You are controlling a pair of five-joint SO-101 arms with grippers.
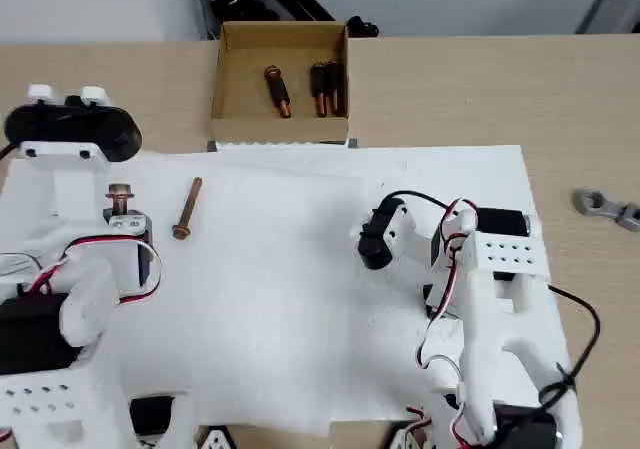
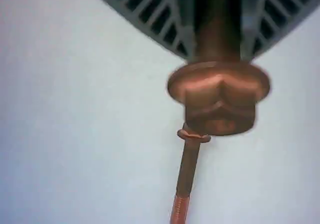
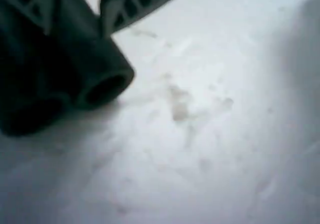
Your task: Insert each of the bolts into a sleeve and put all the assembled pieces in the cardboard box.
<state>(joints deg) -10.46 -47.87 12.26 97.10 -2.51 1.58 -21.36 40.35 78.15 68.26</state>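
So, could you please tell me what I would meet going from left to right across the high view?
Gripped bolt in the left pincer → loose bolt on the white sheet → cardboard box → black sleeve in the right pincer → metal tool.

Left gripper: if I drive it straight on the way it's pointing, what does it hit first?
Probably the loose bolt on the white mat. Its head lies just past the copper piece that the left gripper holds. Depth is unclear.
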